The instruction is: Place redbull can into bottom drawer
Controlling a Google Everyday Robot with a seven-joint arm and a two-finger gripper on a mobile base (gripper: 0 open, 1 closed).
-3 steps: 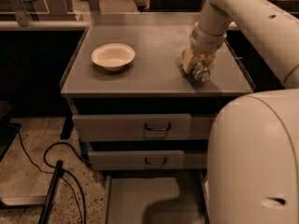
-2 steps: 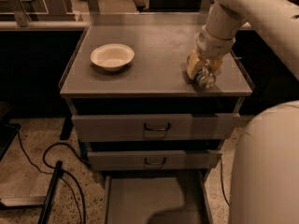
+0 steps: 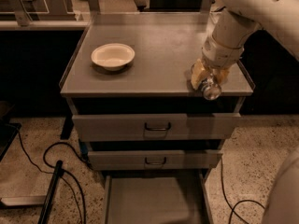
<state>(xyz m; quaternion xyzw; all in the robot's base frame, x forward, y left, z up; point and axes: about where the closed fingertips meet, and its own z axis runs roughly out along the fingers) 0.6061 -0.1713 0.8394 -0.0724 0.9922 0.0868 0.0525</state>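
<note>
My gripper (image 3: pixel 209 80) hangs over the front right edge of the cabinet top and is shut on the redbull can (image 3: pixel 210 88). The can lies tilted between the yellowish fingers (image 3: pixel 198 74), with its shiny round end facing the camera. The bottom drawer (image 3: pixel 154 202) is pulled out below the two upper drawers, and its flat grey floor is bare. The can is well above it and to its right.
A white bowl (image 3: pixel 112 56) sits on the cabinet top (image 3: pixel 154 45) at the left. The two upper drawers (image 3: pixel 156 126) with dark handles are shut. Black cables (image 3: pixel 56 160) and a dark bar lie on the speckled floor at the left. The robot's white body just shows in the lower right corner.
My gripper has carried the can forward and to the right, from the top's right side to its front edge. The robot's body has moved partly out of the lower right of the view.
</note>
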